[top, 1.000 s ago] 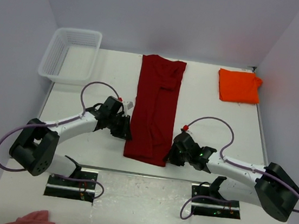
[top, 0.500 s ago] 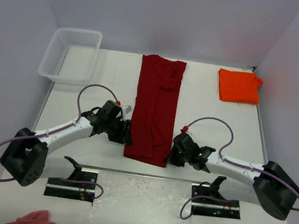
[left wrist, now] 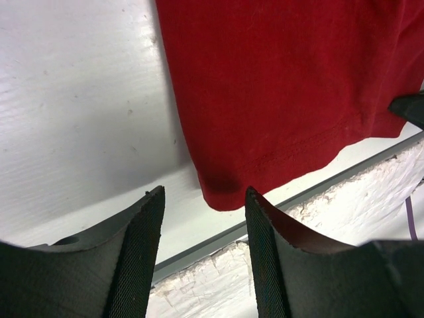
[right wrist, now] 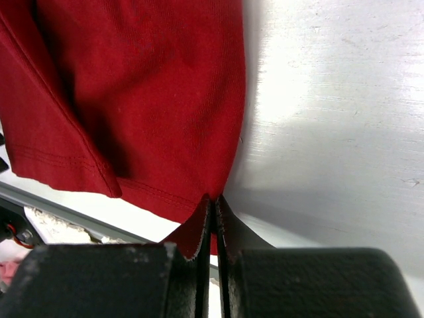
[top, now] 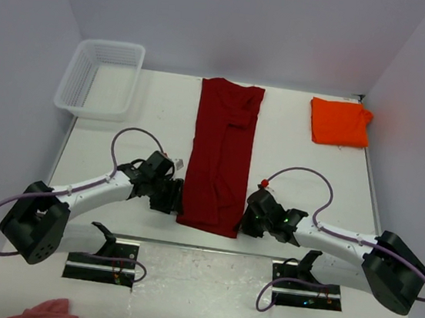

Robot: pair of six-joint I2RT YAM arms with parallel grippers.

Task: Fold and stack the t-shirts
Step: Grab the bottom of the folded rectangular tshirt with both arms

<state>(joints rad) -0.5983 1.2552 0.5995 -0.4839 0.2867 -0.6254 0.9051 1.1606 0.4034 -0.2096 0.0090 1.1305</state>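
Note:
The dark crimson t-shirt (top: 220, 156) lies folded into a long narrow strip down the table's middle. My left gripper (top: 177, 198) is open at the shirt's near left corner; in the left wrist view that corner (left wrist: 225, 192) sits just ahead of the gap between my fingers (left wrist: 142, 252), untouched. My right gripper (top: 242, 218) is shut on the shirt's near right hem corner (right wrist: 199, 205), the cloth pinched between its jaws. The orange t-shirt (top: 339, 122) lies as a small folded rectangle at the far right.
A white mesh basket (top: 101, 77) stands at the far left corner. A pale pink cloth scrap (top: 48, 311) lies at the bottom left, off the table. The table's near edge (left wrist: 278, 205) runs just below the shirt's hem.
My left gripper has moved nearer, down the shirt's left edge to its near left corner. The right gripper has stayed on the hem corner.

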